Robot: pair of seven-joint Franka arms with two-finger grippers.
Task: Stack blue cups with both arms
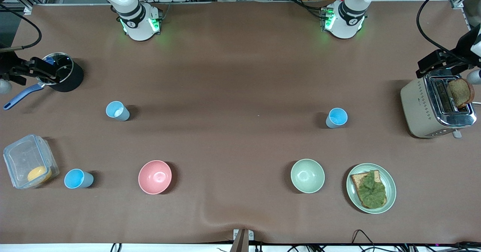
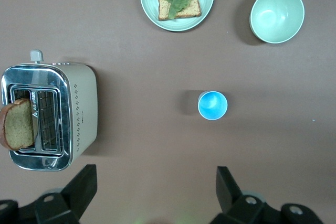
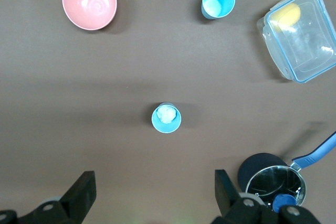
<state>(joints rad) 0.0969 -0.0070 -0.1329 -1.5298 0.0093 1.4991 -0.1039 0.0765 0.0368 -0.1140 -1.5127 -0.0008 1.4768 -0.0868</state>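
Three blue cups stand upright and apart on the brown table. One cup [image 1: 117, 111] [image 3: 166, 118] is toward the right arm's end and has a pale spot inside. A second cup [image 1: 78, 179] [image 3: 218, 0] stands nearer the front camera, beside a clear box. The third cup [image 1: 336, 117] [image 2: 212, 105] is toward the left arm's end. My right gripper [image 1: 50, 73] [image 3: 153, 178] is open, empty and held high. My left gripper [image 1: 426, 67] [image 2: 156, 174] is also open, empty and held high. Neither touches a cup.
A pink bowl [image 1: 155, 176] and a pale green bowl [image 1: 307, 175] sit near the front. A plate with toast and a leaf [image 1: 391, 192], a toaster [image 1: 417, 105] holding bread, a black pot [image 1: 71, 77] and a clear lidded box [image 1: 22, 150] stand near the table's ends.
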